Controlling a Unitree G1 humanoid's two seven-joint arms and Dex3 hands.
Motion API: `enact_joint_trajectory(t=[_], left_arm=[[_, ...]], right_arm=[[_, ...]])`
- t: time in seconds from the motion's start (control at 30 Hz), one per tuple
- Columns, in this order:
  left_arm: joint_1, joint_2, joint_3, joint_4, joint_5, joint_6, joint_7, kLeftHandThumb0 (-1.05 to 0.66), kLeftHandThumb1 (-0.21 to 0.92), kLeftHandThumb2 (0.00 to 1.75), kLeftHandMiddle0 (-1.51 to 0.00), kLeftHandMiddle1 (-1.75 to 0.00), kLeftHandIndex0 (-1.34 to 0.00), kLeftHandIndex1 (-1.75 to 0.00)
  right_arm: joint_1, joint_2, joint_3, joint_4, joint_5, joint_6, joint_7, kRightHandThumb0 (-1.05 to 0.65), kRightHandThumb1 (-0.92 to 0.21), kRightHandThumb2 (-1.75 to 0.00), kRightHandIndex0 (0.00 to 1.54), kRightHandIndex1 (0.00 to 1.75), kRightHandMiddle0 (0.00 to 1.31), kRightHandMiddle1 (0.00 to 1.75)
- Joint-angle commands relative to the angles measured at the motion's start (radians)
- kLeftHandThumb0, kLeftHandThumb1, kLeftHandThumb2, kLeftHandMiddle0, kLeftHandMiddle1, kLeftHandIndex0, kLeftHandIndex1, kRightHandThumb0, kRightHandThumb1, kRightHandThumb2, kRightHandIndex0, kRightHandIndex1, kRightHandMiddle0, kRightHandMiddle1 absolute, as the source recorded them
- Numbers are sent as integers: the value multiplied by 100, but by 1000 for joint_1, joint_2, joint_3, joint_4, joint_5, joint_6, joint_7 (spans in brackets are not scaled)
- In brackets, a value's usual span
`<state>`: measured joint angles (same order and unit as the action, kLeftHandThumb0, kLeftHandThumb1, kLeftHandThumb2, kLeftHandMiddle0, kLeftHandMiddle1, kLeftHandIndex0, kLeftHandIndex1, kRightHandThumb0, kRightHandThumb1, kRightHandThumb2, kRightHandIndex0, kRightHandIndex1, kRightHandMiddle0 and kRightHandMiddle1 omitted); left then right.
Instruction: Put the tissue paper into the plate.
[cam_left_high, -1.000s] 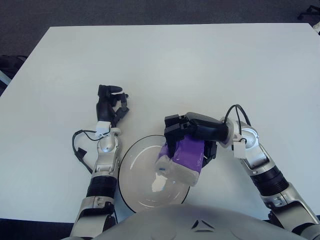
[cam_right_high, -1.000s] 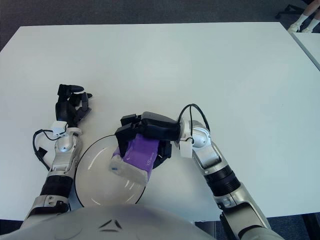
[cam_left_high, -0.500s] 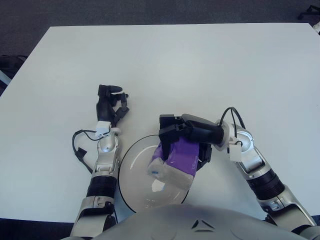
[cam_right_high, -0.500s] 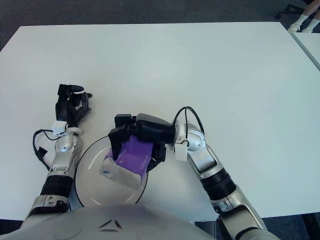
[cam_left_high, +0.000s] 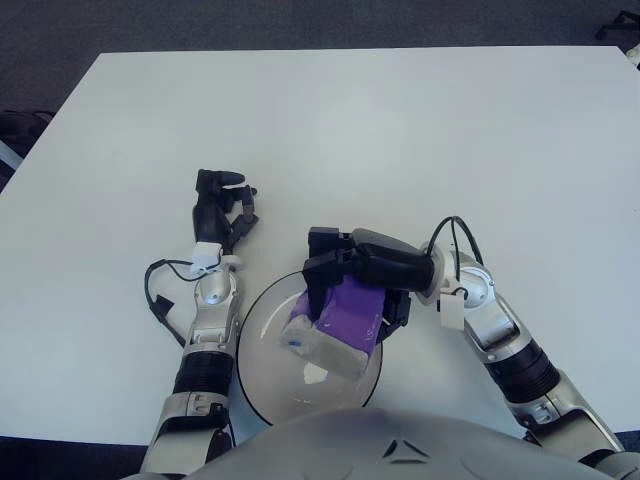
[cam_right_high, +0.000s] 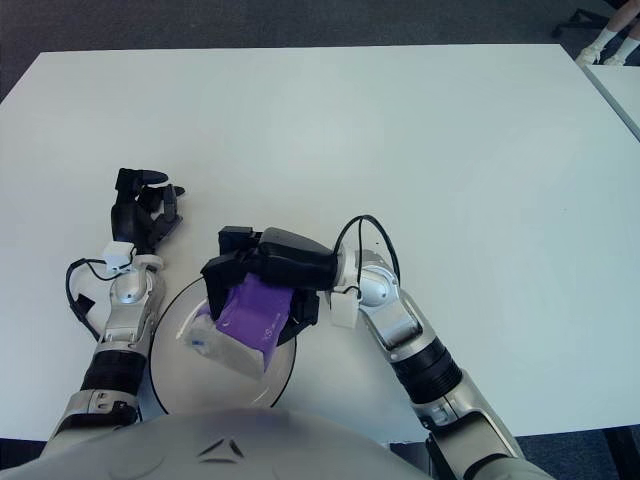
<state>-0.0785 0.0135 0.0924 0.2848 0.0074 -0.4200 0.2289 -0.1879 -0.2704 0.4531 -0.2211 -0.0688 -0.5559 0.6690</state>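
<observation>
Left eye view: right hand (cam_left_high: 352, 268) fingers clamped on tissue pack (cam_left_high: 335, 320) over plate (cam_left_high: 262, 360).

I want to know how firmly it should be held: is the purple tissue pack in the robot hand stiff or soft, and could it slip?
The tissue pack, gripped by the right robot hand over the plate, looks soft, though its wrapper seems boxy, not rounded. It is probably light. The film looks glossy, so it may slip. The left robot hand shows beside the plate, to its left.
</observation>
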Motion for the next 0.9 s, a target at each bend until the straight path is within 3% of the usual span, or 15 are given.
enact_joint_trajectory(t=[0.0, 0.37, 0.43, 0.53, 0.6, 0.67, 0.7, 0.77, 0.8, 0.87], left_arm=[[137, -58, -32, 187, 16, 27, -14, -36, 80, 70, -49, -133, -25, -175], [138, -62, -29, 185, 13, 27, -12, -36, 80, 71, -49, -133, -26, -175], [138, -61, -28, 186, 11, 24, -16, -36, 78, 73, -50, -132, -27, -175], [139, -62, -29, 187, 14, 22, -13, -36, 77, 74, -50, -132, -27, -175], [139, -63, -29, 187, 16, 21, -10, -36, 77, 75, -50, -132, -28, -175], [139, -62, -30, 188, 18, 20, -9, -36, 77, 75, -51, -132, -28, -175], [140, -61, -30, 188, 20, 19, -9, -36, 77, 75, -50, -132, -28, -175], [140, -61, -31, 188, 20, 18, -9, -36, 77, 75, -50, -132, -28, -175], [141, -62, -30, 188, 18, 19, -10, -36, 77, 74, -49, -132, -27, -175], [141, -64, -29, 186, 14, 21, -11, -36, 78, 73, -49, -132, -26, -175]], right_arm=[[-20, 0, 27, -30, -20, 16, 4, -11, -19, -150, 131, 175, 107, 175], [-27, 6, 67, -25, -28, 37, 3, -11, -18, -151, 129, 175, 104, 175], [-24, 15, 74, -27, -18, 52, 0, -36, -18, -149, 120, 175, 85, 175], [-29, 10, 77, -50, 17, 117, 17, -46, -21, -145, 113, 175, 74, 175], [-30, 5, 80, -67, 40, 165, 32, -24, -18, -149, 94, 175, 62, 174], [-27, 3, 82, -80, 59, 201, 41, -13, -20, -146, 81, 174, 55, 174], [-27, 4, 84, -86, 71, 220, 46, -8, -25, -140, 72, 173, 50, 175], [-29, 4, 86, -94, 86, 236, 55, -4, -46, -113, 47, 169, 40, 175], [-32, 2, 87, -95, 89, 235, 61, -17, -49, -109, 38, 159, 32, 166], [-36, -4, 87, -98, 92, 234, 72, -54, -69, -86, 15, 113, 13, 122]])
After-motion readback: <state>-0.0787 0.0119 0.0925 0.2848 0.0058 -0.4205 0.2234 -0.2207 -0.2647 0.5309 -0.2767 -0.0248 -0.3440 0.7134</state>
